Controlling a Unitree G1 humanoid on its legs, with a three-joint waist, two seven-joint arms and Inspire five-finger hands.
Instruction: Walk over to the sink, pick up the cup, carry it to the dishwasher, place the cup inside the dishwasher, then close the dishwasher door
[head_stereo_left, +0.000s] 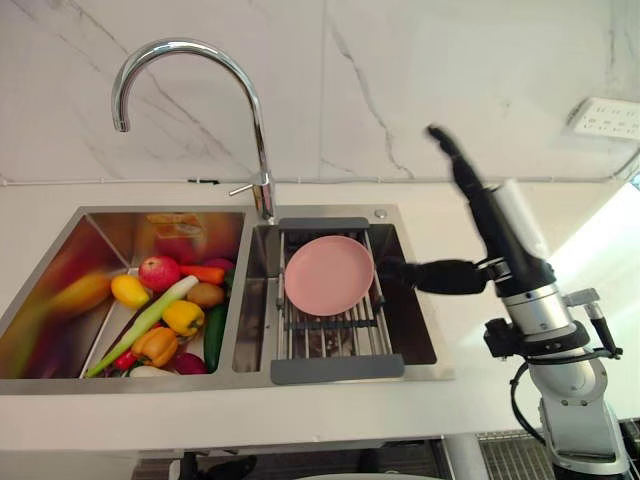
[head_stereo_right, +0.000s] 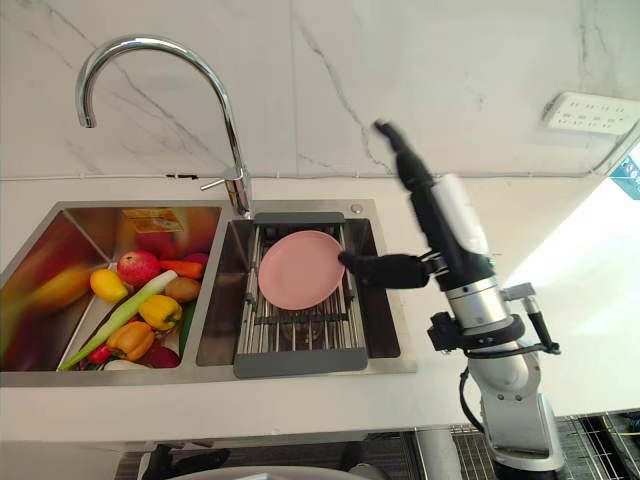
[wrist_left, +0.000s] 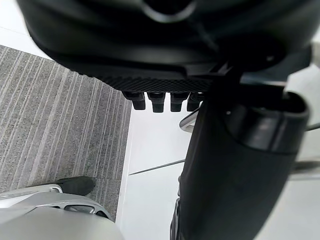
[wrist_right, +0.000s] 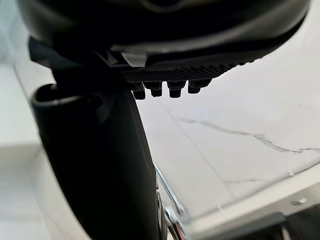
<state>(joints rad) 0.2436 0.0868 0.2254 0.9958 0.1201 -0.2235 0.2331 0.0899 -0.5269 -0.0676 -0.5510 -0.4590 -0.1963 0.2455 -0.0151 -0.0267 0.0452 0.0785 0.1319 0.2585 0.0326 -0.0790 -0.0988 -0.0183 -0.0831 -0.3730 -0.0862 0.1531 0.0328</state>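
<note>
Your right hand (head_stereo_left: 497, 235) is raised over the counter (head_stereo_left: 300, 415), just off the sink's (head_stereo_left: 412, 325) right edge. It is open: the fingers (head_stereo_left: 455, 165) reach straight out towards 11 o'clock, up against the marble wall (head_stereo_left: 420, 70), and the thumb (head_stereo_left: 440, 276) sticks out towards 9 o'clock over the right basin. It holds nothing.

From the thumb tip, at 9 o'clock and just beside it, you see a pink plate (head_stereo_left: 328, 275). The plate leans on a rack (head_stereo_left: 335, 335) laid across the right basin. You cannot tell whether thumb and plate touch.

Further out at 9 o'clock, the left basin is full of vegetables (head_stereo_left: 165, 310) and fruit. The tap (head_stereo_left: 255, 120) stands at 10 o'clock from the hand, behind the divider between the basins, with its spout arching over the left basin. A wall socket (head_stereo_left: 607, 117) sits at 2 o'clock.

Your left hand (wrist_left: 165, 40) hangs low over grey carpet (wrist_left: 60, 125), its fingers relaxed and empty, with the thumb (wrist_left: 235, 165) lying loose in front.

You cannot tell where the cup is.
</note>
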